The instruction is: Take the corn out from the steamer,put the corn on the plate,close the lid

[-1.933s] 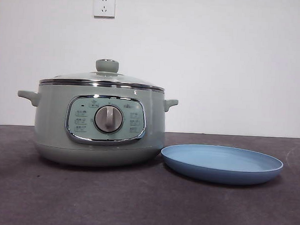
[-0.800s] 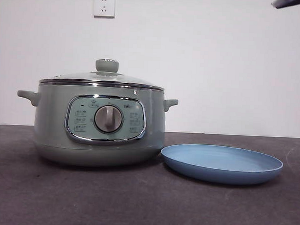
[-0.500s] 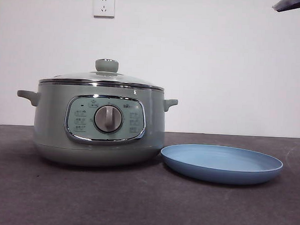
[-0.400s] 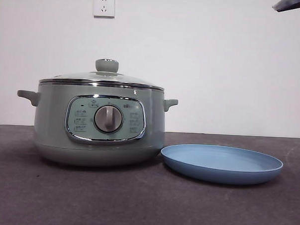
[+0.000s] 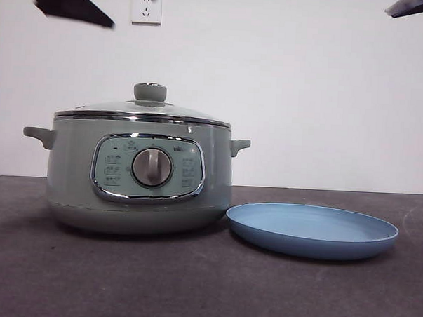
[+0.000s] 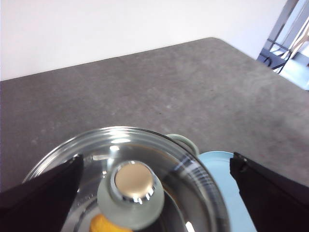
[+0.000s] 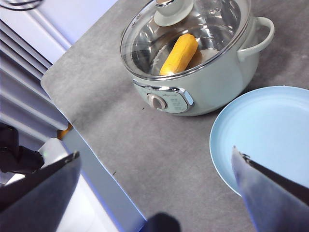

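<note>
My left gripper [image 6: 154,193] hangs spread wide over the lid [image 6: 130,188] knob; right gripper [image 7: 154,193] spread too, high above the plate [image 7: 270,135].

Wall socket [image 5: 147,8] (white), grey table [image 5: 157,282].

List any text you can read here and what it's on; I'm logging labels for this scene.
None is legible.
Steamer control panel: small icons and captions around the dial, too small and blurred to read.
Plate, lid: no markings visible.
</note>
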Robot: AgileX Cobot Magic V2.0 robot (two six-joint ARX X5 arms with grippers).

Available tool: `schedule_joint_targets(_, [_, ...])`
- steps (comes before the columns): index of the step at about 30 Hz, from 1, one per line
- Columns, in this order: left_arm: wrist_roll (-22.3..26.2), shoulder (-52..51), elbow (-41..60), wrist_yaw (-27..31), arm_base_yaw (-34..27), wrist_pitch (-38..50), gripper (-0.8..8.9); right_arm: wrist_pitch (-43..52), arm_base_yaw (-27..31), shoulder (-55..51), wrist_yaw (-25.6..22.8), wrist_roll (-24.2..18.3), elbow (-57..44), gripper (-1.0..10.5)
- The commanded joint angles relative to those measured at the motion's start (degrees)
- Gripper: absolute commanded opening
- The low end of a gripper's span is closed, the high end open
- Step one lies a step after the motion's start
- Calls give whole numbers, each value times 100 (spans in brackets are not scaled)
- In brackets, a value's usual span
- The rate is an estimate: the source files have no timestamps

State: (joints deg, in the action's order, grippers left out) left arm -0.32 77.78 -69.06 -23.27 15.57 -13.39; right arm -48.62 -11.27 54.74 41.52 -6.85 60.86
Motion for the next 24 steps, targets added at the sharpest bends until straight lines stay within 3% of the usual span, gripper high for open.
schedule_joint_targets(1, [195,356,15,232,114,304,534,-13,-9,-2,7,-2,11,568])
schedule_joint_targets(7, [249,1005,15,697,284,693,534,-94,-9,-2,4,-4,11,568])
schedule_joint_targets(19, [337,1569,15,984,459,732,529,-94,-9,-2,-15,-7,11,568])
schedule_joint_targets(24, [334,1569,15,1132,507,647,345,-94,-9,-2,-262,-7,11,568])
